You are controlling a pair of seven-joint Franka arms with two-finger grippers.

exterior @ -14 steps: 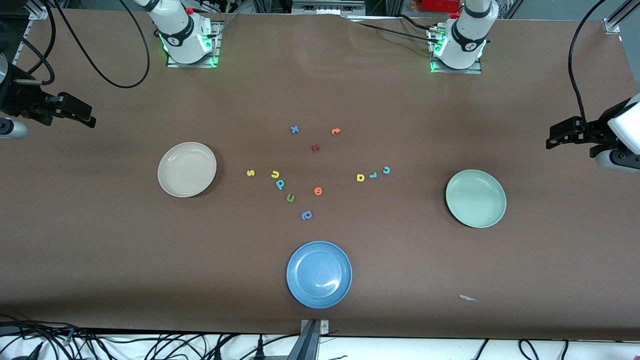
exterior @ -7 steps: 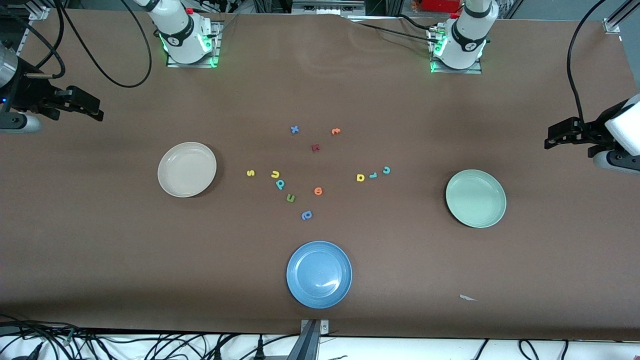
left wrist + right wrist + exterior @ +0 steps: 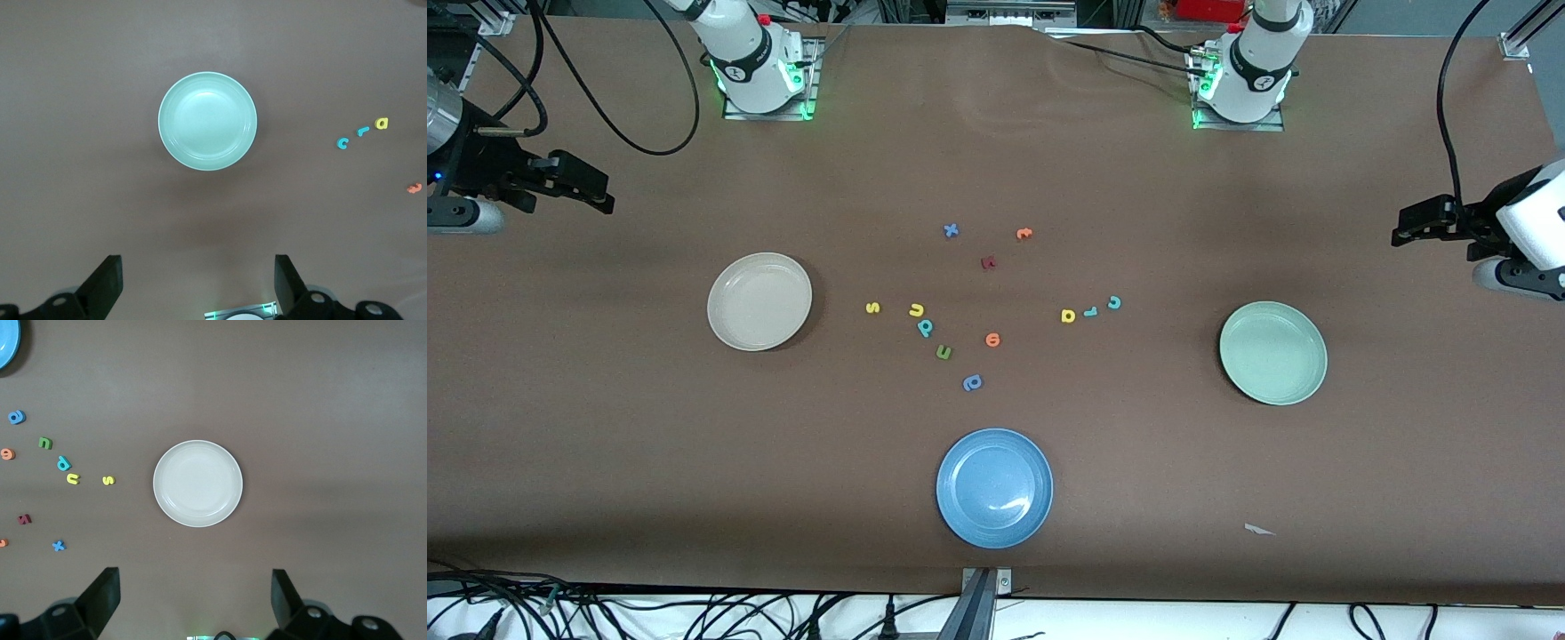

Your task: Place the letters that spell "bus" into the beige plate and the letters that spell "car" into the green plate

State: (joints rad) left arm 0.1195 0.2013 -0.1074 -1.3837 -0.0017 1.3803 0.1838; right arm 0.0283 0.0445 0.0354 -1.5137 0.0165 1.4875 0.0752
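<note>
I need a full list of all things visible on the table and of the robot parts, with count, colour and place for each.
round shallow beige plate: 1, cream-beige, empty, toward the right arm's end.
round shallow green plate: 1, pale mint, empty, toward the left arm's end.
round blue plate: 1, blue, empty, nearest the front camera.
foam letters s, u, b: 3, yellow, yellow, teal, beside the beige plate.
foam letters a, r, c: 3, yellow, teal, teal, in a row.
other foam letters: 6, green, two blue, two orange, dark red, mid-table.
white scrap: 1, near the front edge.
right gripper: open, above the beige plate's end.
left gripper: open, above the green plate's end.
</note>
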